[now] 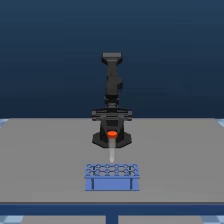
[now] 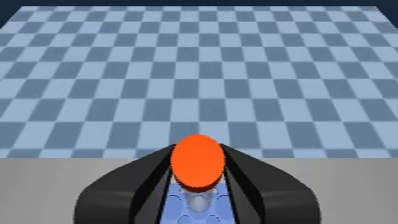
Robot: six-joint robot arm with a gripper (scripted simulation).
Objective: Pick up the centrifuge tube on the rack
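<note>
Two fingers flank the centrifuge tube above the rack.

Legible text: none observed in either view.
Rack side: dark vertical marks noted, no characters readable.
Labels, brands, numbers: none readable.

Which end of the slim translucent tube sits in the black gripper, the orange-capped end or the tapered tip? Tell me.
The orange-capped end of the centrifuge tube: the gripper flanks it, while the tapered tip points down at the blue rack.
</note>
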